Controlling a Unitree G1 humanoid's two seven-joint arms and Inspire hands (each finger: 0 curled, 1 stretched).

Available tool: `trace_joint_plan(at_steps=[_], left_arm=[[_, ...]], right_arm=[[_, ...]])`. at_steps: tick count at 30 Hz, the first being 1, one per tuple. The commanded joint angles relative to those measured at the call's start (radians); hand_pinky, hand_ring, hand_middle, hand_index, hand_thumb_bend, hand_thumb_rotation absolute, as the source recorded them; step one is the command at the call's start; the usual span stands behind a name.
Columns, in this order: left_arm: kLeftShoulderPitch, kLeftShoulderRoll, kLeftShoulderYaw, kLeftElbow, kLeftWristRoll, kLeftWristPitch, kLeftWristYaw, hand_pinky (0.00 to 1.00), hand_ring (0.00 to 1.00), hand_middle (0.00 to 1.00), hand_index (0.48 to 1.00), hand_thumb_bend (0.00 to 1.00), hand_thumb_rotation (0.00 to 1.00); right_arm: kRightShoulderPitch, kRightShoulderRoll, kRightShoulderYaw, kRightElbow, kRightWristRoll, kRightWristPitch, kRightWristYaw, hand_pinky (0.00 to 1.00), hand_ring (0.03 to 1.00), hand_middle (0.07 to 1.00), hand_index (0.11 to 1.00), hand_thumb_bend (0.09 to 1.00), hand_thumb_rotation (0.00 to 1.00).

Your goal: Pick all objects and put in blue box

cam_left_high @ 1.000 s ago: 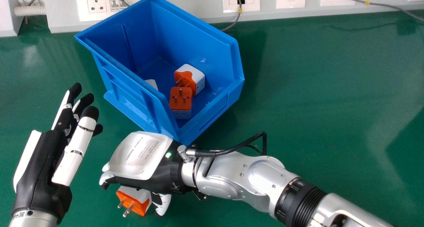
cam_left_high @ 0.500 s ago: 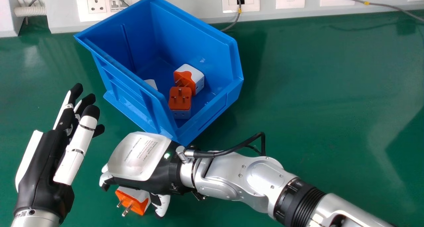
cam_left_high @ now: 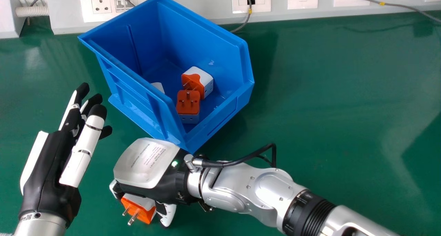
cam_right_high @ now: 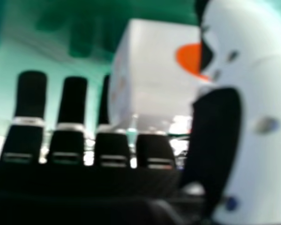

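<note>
left hand [cam_left_high: 50, 163] has edged toward one o'clock; right hand's [cam_left_high: 146, 165] fingers [cam_right_high: 74, 101] have drawn in nearer the adapter [cam_left_high: 141, 210]. they sit partly curled, adapter between them and thumb; firmness of hold, cannot tell. adapter is seven o'clock in the head view, blue box [cam_left_high: 220, 39] past it toward twelve-thirty. best: settle thumb pressure, lift straight, clear near rim with prongs, then release low.
</note>
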Motion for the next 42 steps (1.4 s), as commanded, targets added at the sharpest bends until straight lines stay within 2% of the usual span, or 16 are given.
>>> trace_joint_plan(at_steps=[1,2,4,6,14,24,32,37,42], left_arm=[[-0.005,-0.003,0.000,-0.031,0.000,-0.004,0.010,0.87,0.94,0.96,0.987,0.39,0.82],[-0.005,-0.004,-0.001,-0.031,0.001,-0.003,0.011,0.87,0.94,0.96,0.987,0.39,0.82],[-0.002,-0.006,-0.004,-0.043,0.002,0.002,0.014,0.87,0.94,0.96,0.987,0.39,0.82],[0.001,-0.007,-0.006,-0.054,0.003,0.008,0.018,0.87,0.94,0.96,0.987,0.39,0.82],[0.003,-0.006,-0.008,-0.061,0.003,0.017,0.023,0.87,0.94,0.96,0.986,0.39,0.82],[0.004,-0.005,-0.006,-0.074,0.004,0.031,0.025,0.86,0.94,0.96,0.985,0.39,0.82],[-0.003,-0.001,-0.002,-0.064,0.004,0.034,0.022,0.86,0.94,0.96,0.985,0.39,0.82],[-0.012,0.005,0.006,-0.048,-0.001,0.033,0.018,0.86,0.94,0.96,0.984,0.39,0.81],[-0.023,0.011,0.012,-0.033,-0.001,0.032,0.015,0.86,0.94,0.96,0.984,0.39,0.81]], right_arm=[[-0.017,0.014,-0.012,0.006,0.029,-0.006,-0.001,0.26,0.333,0.383,0.545,0.545,0.08],[-0.019,0.016,-0.016,0.013,0.037,-0.012,0.003,0.26,0.333,0.383,0.545,0.545,0.08],[-0.023,0.015,-0.022,0.019,0.056,-0.019,0.018,0.20,0.254,0.316,0.521,0.536,0.10],[-0.018,0.019,-0.042,0.019,0.092,-0.012,0.054,0.18,0.228,0.294,0.513,0.532,0.10],[-0.002,0.017,-0.058,0.003,0.132,-0.001,0.079,0.10,0.148,0.223,0.489,0.521,0.11],[0.003,0.002,-0.038,-0.017,0.089,0.001,0.001,0.07,0.106,0.182,0.478,0.517,0.12],[0.039,-0.016,-0.052,-0.103,0.095,0.014,-0.011,0.06,0.095,0.166,0.476,0.517,0.12],[0.072,-0.054,-0.063,-0.198,0.087,0.014,-0.055,0.06,0.093,0.165,0.474,0.516,0.12],[0.111,-0.105,-0.092,-0.291,0.105,-0.004,-0.093,0.07,0.101,0.182,0.474,0.515,0.11]])
